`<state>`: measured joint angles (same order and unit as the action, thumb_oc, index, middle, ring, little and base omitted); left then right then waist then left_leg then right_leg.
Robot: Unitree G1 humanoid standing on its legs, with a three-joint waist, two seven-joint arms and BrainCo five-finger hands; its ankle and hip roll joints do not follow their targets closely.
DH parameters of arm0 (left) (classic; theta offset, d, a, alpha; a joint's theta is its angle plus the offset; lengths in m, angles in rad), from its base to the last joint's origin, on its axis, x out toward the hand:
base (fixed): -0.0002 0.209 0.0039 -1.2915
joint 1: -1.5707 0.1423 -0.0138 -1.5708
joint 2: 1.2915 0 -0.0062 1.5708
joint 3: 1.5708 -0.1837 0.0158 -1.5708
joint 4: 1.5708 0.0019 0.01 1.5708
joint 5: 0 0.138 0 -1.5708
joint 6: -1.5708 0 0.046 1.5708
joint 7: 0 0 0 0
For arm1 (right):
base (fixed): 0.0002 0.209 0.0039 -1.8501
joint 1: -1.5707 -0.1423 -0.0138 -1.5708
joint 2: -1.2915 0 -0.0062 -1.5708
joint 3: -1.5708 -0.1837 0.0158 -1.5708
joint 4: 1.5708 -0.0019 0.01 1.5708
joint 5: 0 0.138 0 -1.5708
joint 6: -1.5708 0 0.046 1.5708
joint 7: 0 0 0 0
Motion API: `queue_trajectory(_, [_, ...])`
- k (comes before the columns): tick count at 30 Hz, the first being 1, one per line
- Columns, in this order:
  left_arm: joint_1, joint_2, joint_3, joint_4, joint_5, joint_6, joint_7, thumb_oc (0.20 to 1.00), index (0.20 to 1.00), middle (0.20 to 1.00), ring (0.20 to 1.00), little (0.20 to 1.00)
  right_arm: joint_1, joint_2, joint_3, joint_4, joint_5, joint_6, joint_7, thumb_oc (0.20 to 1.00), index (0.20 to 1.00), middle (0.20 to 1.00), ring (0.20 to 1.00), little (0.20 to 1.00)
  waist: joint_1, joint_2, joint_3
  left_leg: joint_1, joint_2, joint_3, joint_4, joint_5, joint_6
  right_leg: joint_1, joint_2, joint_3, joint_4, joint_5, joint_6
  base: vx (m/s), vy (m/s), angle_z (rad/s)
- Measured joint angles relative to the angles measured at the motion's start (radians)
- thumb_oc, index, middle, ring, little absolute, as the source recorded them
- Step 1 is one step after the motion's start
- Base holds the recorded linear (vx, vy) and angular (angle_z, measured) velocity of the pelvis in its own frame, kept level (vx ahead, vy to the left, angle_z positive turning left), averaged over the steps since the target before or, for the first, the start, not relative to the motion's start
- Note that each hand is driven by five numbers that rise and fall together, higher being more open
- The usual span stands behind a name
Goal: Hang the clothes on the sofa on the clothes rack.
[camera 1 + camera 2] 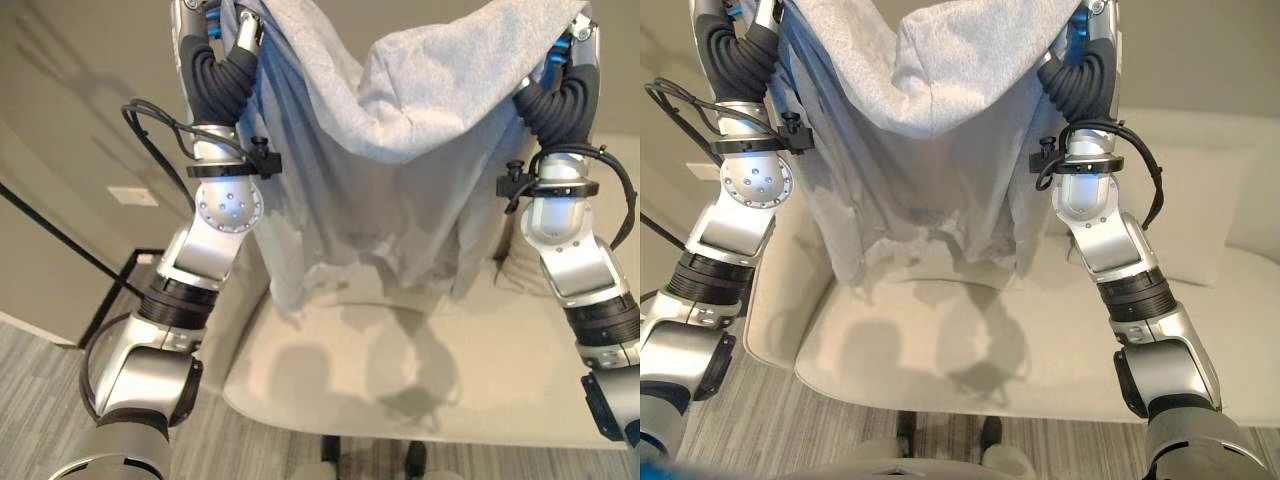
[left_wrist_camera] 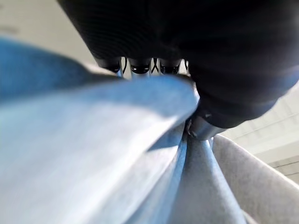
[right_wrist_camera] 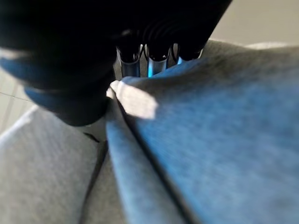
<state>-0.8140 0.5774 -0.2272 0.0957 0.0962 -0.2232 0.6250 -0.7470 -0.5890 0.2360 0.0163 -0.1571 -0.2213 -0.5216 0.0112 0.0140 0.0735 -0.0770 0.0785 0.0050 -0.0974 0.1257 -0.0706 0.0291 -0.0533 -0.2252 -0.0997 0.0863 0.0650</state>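
The robot holds a soft light-grey knit sweatshirt (image 1: 400, 160) up high between both arms, well clear of the cream upholstered sofa (image 1: 420, 380) below it. The left hand (image 1: 235, 35) has its fingers curled into one upper corner of the cloth, and the right hand (image 1: 1085, 30) does the same at the other corner; in each wrist view the fabric is bunched tight between the thumb and the fingers (image 2: 140, 67), so both hands are clamped on the garment.

The garment looks light and thoroughly limp. Its top edge sags in a deep fold between the two hands and the body hangs in loose drapes, with the hem clear of the seat. It will not keep any shape of its own, I'd say, and will swing and slump wherever it is unsupported. The knit looks grippy rather than slick, so a pinch on a thick gathered edge should hold. The shoulder corners, where it is held now, seem the sensible places: they keep it spread wide enough to lay over a rail. A pale cushion (image 1: 525, 270) leans on the sofa behind the right arm.
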Motion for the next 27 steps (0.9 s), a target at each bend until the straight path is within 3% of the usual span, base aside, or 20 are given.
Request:
queue_trajectory(3, [0.024,-0.007,0.0,-0.004,0.006,-0.006,0.001,0.2,0.2,0.2,0.2,0.2,0.007,0.009,0.044,0.001,-0.003,-0.002,0.0,0.2,0.2,0.2,0.2,0.2,-0.002,-0.017,-0.037,0.028,0.01,-0.023,0.0,-0.003,-0.003,0.033,0.011,-0.02,-0.001,-0.016,-0.01,-0.01,-0.047,0.19])
queue_trajectory(6, [0.028,-0.009,-0.002,-0.006,0.009,-0.008,0.004,0.2,0.2,0.2,0.2,0.2,0.007,0.02,0.051,0.001,-0.033,-0.003,-0.002,0.2,0.2,0.2,0.2,0.2,0.025,-0.023,-0.052,0.029,0.017,-0.033,0.0,-0.003,-0.004,0.046,0.022,-0.028,0.0,-0.019,-0.01,-0.02,0.001,0.12])
queue_trajectory(11, [0.024,-0.025,-0.007,-0.023,0.034,-0.017,0.018,0.2,0.2,0.2,0.2,0.2,0.005,0.006,0.058,0.003,-0.04,-0.01,-0.027,0.2,0.2,0.2,0.2,0.2,0.045,-0.028,-0.062,-0.014,0.028,-0.079,0.032,-0.005,-0.007,0.064,0.026,-0.122,0.001,-0.028,-0.03,-0.08,0.092,0.5])
queue_trajectory(12, [0.023,-0.026,-0.01,-0.022,0.034,-0.017,0.022,0.2,0.2,0.2,0.2,0.2,0.005,0.006,0.056,0.008,-0.04,-0.01,-0.033,0.2,0.2,0.2,0.2,0.2,0.048,-0.034,-0.062,-0.033,0.031,-0.068,0.051,-0.026,-0.035,0.064,0.016,-0.152,0.001,-0.026,-0.033,-0.05,0.167,0.65])
queue_trajectory(13, [0.022,-0.027,-0.01,-0.023,0.034,-0.018,0.023,0.2,0.2,0.2,0.2,0.2,0.005,0.001,0.056,0.008,-0.04,-0.009,-0.038,0.2,0.2,0.2,0.2,0.2,0.034,-0.036,-0.063,-0.053,0.035,-0.044,0.083,-0.028,-0.038,0.063,0.012,-0.175,0.001,-0.033,-0.034,-0.05,0.243,0.68])
queue_trajectory(15, [0.019,-0.023,-0.014,-0.009,0.033,-0.028,0.028,0.2,0.2,0.2,0.2,0.2,0.014,0.012,0.04,0.013,-0.039,-0.006,-0.046,0.2,0.2,0.2,0.2,0.2,0.031,-0.06,-0.052,-0.11,0.078,-0.036,0.178,-0.062,-0.082,0.06,-0.027,-0.21,0.016,-0.023,-0.043,-0.02,0.328,0.47])
queue_trajectory(17, [0.018,-0.019,-0.007,-0.011,0.033,-0.029,0.033,0.2,0.2,0.2,0.2,0.2,0.013,0.015,0.056,-0.002,-0.04,-0.004,-0.061,0.2,0.2,0.2,0.2,0.2,0.024,-0.084,-0.051,-0.121,0.179,0.005,0.205,-0.064,-0.095,0.065,-0.051,-0.213,0.008,-0.016,-0.027,0.05,0.343,0.16])
queue_trajectory(18, [0.018,-0.019,-0.006,-0.012,0.033,-0.03,0.037,0.2,0.2,0.2,0.2,0.2,0.01,0.017,0.056,-0.011,-0.04,-0.006,-0.065,0.2,0.2,0.2,0.2,0.2,0.022,-0.08,-0.053,-0.109,0.235,0.018,0.197,-0.065,-0.097,0.07,-0.054,-0.214,0.002,-0.011,-0.014,0.13,0.525,0.12])
queue_trajectory(19, [0.018,-0.019,-0.008,-0.014,0.033,-0.031,0.038,0.2,0.2,0.2,0.2,0.2,0.011,0.016,0.055,-0.021,-0.04,-0.008,-0.076,0.2,0.2,0.2,0.2,0.2,0.009,-0.068,-0.056,-0.059,0.302,0.005,0.134,-0.064,-0.099,0.083,-0.083,-0.211,0.002,-0.008,0.024,0.11,0.428,0.13])
queue_trajectory(20, [0.018,-0.022,-0.009,-0.014,0.033,-0.031,0.037,0.2,0.2,0.2,0.2,0.2,0.01,0.01,0.051,-0.022,-0.041,-0.01,-0.077,0.2,0.2,0.2,0.2,0.2,0.003,-0.053,-0.055,-0.03,0.299,0.003,0.122,-0.063,-0.097,0.091,-0.087,-0.203,0.002,-0.008,0.045,0.09,0.507,0.25])
queue_trajectory(21, [0.021,-0.031,-0.012,-0.013,0.034,-0.034,0.036,0.2,0.2,0.2,0.2,0.2,0.014,-0.002,0.031,-0.02,-0.043,-0.011,-0.078,0.2,0.2,0.2,0.2,0.2,-0.001,-0.019,-0.059,-0.016,0.284,-0.017,0.12,-0.072,-0.1,0.101,-0.105,-0.215,0.009,0.01,0.082,0.02,0.356,0.36])
queue_trajectory(22, [0.024,-0.039,-0.014,-0.01,0.035,-0.04,0.034,0.2,0.2,0.2,0.2,0.2,0.028,-0.006,0.011,-0.015,-0.043,-0.011,-0.083,0.2,0.2,0.2,0.2,0.2,-0.006,-0.003,-0.059,-0.01,0.261,-0.041,0.108,-0.044,-0.184,0.112,-0.129,-0.224,0.017,0.01,0.094,0.02,0.361,0.51])
queue_trajectory(23, [0.033,-0.043,-0.015,-0.01,0.033,-0.041,0.033,0.2,0.2,0.2,0.2,0.2,0.07,0.022,-0.003,-0.021,-0.041,-0.001,-0.091,0.2,0.2,0.2,0.2,0.2,-0.005,-0.058,-0.064,-0.009,0.184,-0.037,0.114,-0.048,-0.148,0.11,-0.198,-0.209,0.02,0.031,0.082,0.02,0.365,0.56])
queue_trajectory(25, [0.027,-0.026,-0.019,-0.012,0.028,-0.04,0.032,0.2,0.2,0.2,0.2,0.2,0.08,0.046,0.003,-0.021,-0.061,0.0,-0.075,0.2,0.2,0.2,0.2,0.2,0.003,-0.116,-0.067,-0.059,0.088,-0.05,0.132,-0.052,-0.099,0.067,-0.29,-0.168,0.057,0.072,0.042,0.02,0.592,0.56])
queue_trajectory(26, [0.034,-0.022,-0.02,-0.011,0.026,-0.041,0.028,0.2,0.2,0.2,0.2,0.2,0.085,0.064,-0.002,-0.021,-0.082,0.003,-0.071,0.2,0.2,0.2,0.2,0.2,0.015,-0.128,-0.064,-0.066,0.055,-0.045,0.147,-0.046,-0.076,0.041,-0.32,-0.146,0.095,0.108,0.036,-0.03,0.598,0.37])
queue_trajectory(27, [0.059,-0.021,-0.028,-0.011,0.026,-0.041,0.026,0.2,0.2,0.2,0.2,0.2,0.099,0.116,-0.006,-0.034,-0.082,0.015,-0.07,0.2,0.2,0.2,0.2,0.2,0.038,-0.12,-0.054,-0.083,0.013,-0.04,0.181,-0.064,-0.031,0.005,-0.372,-0.111,0.156,0.169,0.028,-0.02,0.477,0.18])
